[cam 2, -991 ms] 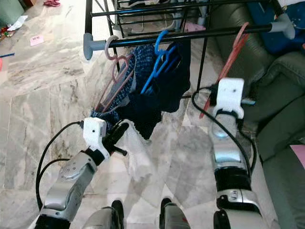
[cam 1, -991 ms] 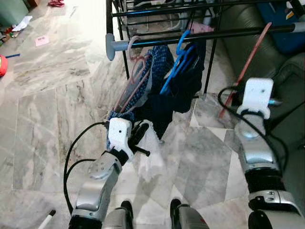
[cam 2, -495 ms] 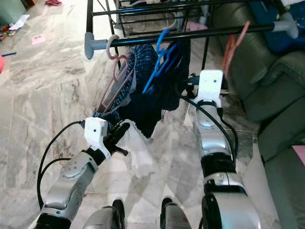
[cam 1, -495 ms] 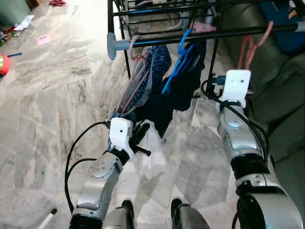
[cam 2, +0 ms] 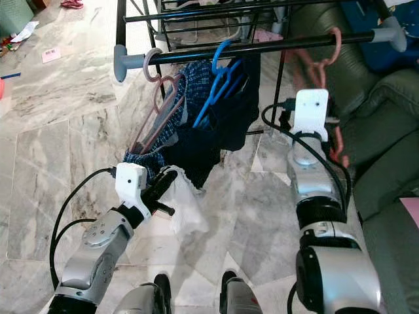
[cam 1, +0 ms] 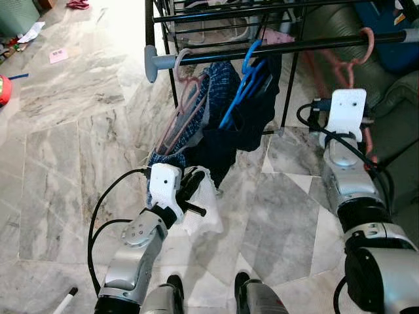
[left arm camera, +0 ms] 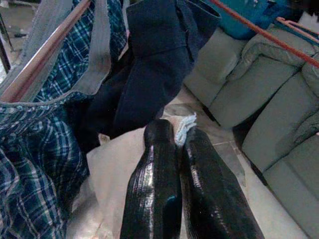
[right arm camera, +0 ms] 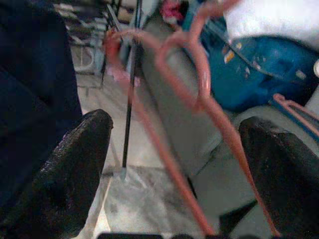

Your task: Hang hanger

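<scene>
A grey marble floor (cam 1: 59,150) runs under a black rack (cam 1: 275,47), with a grey-green sofa (cam 2: 386,124) to the right. The pink hanger (cam 2: 322,62) hooks over the rail, in front of the right gripper (right arm camera: 182,164), whose fingers are spread apart. The left gripper (left arm camera: 184,184) pinches a white cloth (cam 1: 204,208) below hanging clothes (cam 1: 222,124).

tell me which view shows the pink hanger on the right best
The right wrist view: the pink hanger hangs close between the open fingers. The eye views show it small and blurred on the rail.
</scene>
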Available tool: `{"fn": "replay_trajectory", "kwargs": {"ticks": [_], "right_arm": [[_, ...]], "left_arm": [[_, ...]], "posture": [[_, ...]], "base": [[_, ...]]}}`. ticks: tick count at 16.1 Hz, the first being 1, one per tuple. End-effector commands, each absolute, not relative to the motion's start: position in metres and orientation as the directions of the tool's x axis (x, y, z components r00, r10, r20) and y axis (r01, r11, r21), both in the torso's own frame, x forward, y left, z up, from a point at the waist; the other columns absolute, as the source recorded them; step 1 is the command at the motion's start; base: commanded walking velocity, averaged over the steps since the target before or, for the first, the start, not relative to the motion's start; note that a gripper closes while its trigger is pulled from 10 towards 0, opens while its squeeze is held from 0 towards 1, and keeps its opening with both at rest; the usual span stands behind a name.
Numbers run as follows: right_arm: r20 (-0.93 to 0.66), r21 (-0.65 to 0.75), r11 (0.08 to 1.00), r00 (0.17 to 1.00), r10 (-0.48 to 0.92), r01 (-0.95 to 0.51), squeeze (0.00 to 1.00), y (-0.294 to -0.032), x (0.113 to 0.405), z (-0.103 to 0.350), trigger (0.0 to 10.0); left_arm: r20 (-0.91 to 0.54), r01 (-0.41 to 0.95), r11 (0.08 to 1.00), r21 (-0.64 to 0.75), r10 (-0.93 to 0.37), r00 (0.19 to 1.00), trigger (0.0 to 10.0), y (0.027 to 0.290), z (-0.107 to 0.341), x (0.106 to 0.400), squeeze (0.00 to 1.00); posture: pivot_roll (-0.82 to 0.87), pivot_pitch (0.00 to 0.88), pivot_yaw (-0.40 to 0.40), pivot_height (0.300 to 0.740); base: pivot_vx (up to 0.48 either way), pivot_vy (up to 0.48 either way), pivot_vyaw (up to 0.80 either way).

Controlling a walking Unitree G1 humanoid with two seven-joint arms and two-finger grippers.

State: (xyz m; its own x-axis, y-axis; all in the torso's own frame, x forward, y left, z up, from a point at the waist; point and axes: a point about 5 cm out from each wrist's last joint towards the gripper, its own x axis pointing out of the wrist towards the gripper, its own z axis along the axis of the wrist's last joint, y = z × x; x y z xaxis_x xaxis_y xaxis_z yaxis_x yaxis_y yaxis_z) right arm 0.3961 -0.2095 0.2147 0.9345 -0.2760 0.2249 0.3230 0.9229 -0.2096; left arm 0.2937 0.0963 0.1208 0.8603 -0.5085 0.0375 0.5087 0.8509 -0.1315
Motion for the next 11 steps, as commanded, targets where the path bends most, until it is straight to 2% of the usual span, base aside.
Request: {"fn": "replay_trajectory", "kwargs": {"ticks": [1,3,5,9,11], "right_arm": [[0.268,-0.232,0.921,0.931,-0.248,0.312,0.0,-0.206,0.396,0.221,10.0],[0.339,-0.283,0.906,0.916,-0.213,0.315,0.0,-0.206,0.393,0.228,10.0],[0.361,-0.341,0.868,0.903,-0.234,0.362,0.0,-0.225,0.386,0.226,10.0],[0.281,-0.387,0.804,0.888,-0.363,0.451,0.0,-0.299,0.364,0.212,10.0],[0.221,-0.345,0.828,0.895,-0.386,0.442,0.0,-0.31,0.36,0.204,10.0]], "left_arm": [[0.021,0.514,0.847,-0.135,-0.516,0.856,10.0,0.096,0.116,0.292,0.0],[0.02,0.512,0.849,-0.134,-0.514,0.858,10.0,0.095,0.117,0.294,0.0],[0.017,0.514,0.847,-0.135,-0.517,0.856,10.0,0.095,0.117,0.293,0.0],[0.007,0.511,0.849,-0.135,-0.515,0.857,10.0,0.097,0.115,0.292,0.0],[0.003,0.51,0.85,-0.134,-0.514,0.858,10.0,0.098,0.114,0.293,0.0]], "posture": [[0.05,0.317,0.051,0.74],[0.06,0.315,0.051,0.74],[0.06,0.316,0.052,0.74],[0.07,0.32,0.052,0.74],[0.06,0.32,0.055,0.74]], "base": [[0.0,0.0,0.0],[0.0,0.0,0.0],[0.0,0.0,0.0],[0.0,0.0,0.0],[0.0,0.0,0.0]]}}
